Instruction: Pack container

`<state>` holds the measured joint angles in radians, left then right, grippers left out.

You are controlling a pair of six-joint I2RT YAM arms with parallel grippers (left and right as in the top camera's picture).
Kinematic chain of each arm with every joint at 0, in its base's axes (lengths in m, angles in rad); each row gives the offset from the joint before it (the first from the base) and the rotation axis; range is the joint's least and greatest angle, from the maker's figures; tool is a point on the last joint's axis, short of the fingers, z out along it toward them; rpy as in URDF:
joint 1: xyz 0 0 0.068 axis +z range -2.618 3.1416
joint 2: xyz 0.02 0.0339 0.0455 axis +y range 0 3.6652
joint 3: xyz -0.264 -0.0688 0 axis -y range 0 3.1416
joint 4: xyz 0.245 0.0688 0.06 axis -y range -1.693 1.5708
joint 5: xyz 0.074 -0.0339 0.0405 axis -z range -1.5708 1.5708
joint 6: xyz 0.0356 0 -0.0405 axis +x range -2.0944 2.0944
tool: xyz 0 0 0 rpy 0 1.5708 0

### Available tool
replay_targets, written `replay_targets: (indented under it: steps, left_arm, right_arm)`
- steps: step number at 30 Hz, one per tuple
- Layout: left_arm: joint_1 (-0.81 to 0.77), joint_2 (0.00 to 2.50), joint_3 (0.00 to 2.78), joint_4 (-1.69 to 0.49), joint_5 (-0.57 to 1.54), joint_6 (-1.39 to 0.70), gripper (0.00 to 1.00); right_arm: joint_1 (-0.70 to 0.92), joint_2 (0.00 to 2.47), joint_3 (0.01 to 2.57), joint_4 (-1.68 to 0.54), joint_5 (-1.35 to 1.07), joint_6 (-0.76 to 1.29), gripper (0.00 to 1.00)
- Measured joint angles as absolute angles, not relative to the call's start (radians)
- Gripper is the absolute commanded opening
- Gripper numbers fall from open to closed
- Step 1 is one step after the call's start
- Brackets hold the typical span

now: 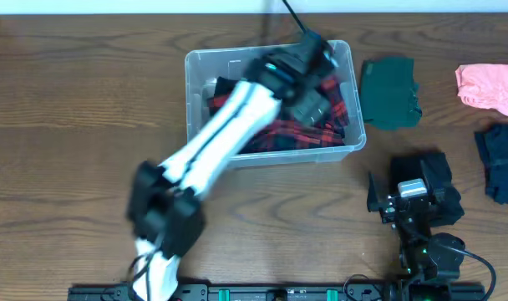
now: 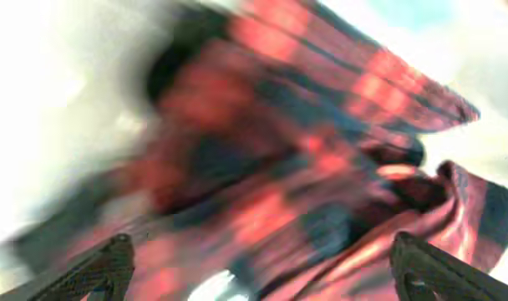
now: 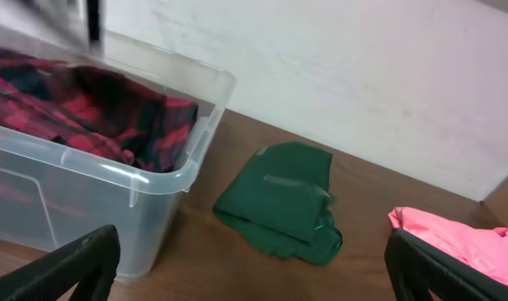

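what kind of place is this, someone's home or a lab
Likely a robot lab or test bench, not a home: left arm and right arm at a wood-grain table, a bare white wall, and a green cloth laid out beside the clear container.

The left arm (image 1: 229,125), across the middle of the overhead frame, is formed of white links lined in black with bulky black joints. The right arm (image 1: 421,213), at lower right, is black, marked by a silver plate (image 1: 411,189) and a small green light (image 1: 422,250).
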<state>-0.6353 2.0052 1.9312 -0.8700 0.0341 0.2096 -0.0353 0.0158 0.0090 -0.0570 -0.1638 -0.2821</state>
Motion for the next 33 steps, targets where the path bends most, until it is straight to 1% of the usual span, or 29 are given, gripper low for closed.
replay_targets:
  steps: [4,9,13,17,27,30,33]
  left_arm:
    - [-0.590,1.785,1.932,-0.950,-0.055,0.209,0.98]
    - [-0.563,1.507,1.932,-1.102,-0.146,0.210,0.98]
    - [-0.554,1.336,1.932,-1.139,-0.181,0.209,0.98]
    - [-0.554,1.209,1.932,-1.157,-0.192,0.209,0.98]
    - [-0.554,0.926,1.933,-1.309,-0.202,0.214,0.98]
    - [-0.554,0.863,1.933,-1.364,-0.249,0.221,0.98]
    - [-0.554,0.829,1.932,-1.367,-0.342,0.226,0.98]
  right_arm:
    - [-0.035,0.016,0.009,-0.057,-0.164,-0.282,0.99]
    - [-0.035,0.016,0.009,-0.057,-0.164,-0.282,0.99]
    - [-0.035,0.016,0.009,-0.057,-0.164,-0.282,0.99]
    - [-0.035,0.016,0.009,-0.057,-0.164,-0.282,0.99]
    - [-0.035,0.016,0.009,-0.057,-0.164,-0.282,0.99]
    - [-0.035,0.016,0.009,-0.057,-0.164,-0.282,0.99]
    - [-0.035,0.016,0.009,-0.057,-0.164,-0.282,0.99]
